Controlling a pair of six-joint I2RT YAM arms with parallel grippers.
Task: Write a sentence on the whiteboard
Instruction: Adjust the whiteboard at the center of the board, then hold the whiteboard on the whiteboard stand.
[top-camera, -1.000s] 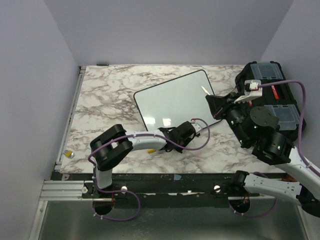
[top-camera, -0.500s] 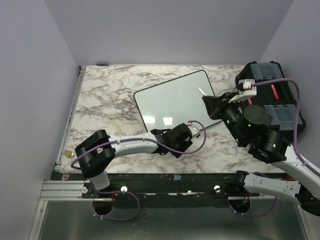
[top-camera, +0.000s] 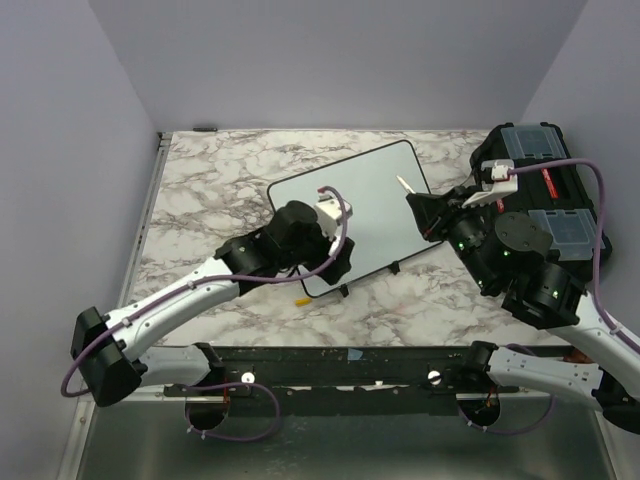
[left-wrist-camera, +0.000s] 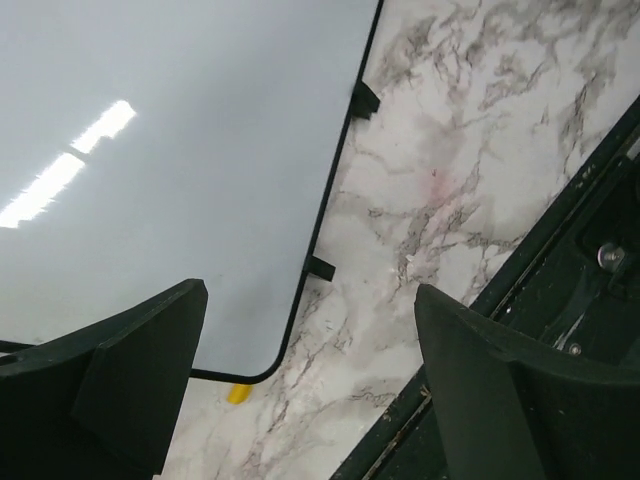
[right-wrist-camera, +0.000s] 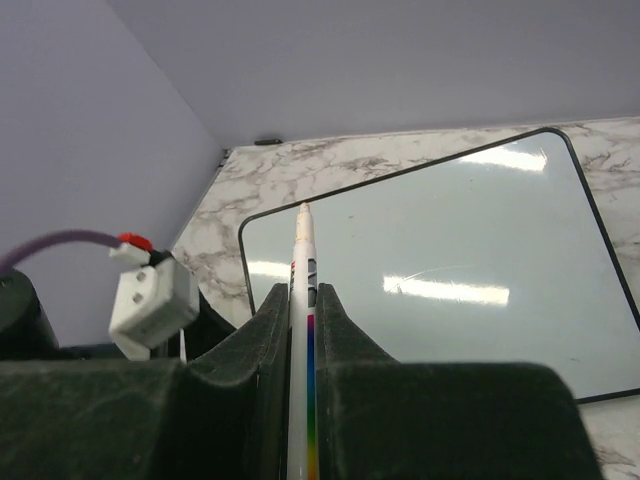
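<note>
The whiteboard (top-camera: 370, 195) lies tilted on the marble table, glossy white with a thin black rim, and no sentence shows on it in any view. My left gripper (top-camera: 338, 262) hovers open over the board's near-left corner; in the left wrist view its gripper (left-wrist-camera: 310, 295) frames the whiteboard (left-wrist-camera: 150, 150) edge with nothing between the fingers. My right gripper (top-camera: 428, 212) sits at the board's right edge, shut on a white marker (top-camera: 404, 184). In the right wrist view that gripper (right-wrist-camera: 302, 292) holds the marker (right-wrist-camera: 303, 250), rainbow-striped, tip pointing over the whiteboard (right-wrist-camera: 450, 230).
A yellow cap (top-camera: 301, 299) lies on the table just off the board's near corner, the same cap (left-wrist-camera: 238, 394) in the left wrist view. A black toolbox (top-camera: 560, 185) stands at the right. A small yellow-and-silver object (top-camera: 140, 308) rests by the left rail.
My left arm has swung leftward from the board's near edge and lifted over its near-left corner, and its jaws have opened. The right gripper has shifted only slightly, still holding the marker.
</note>
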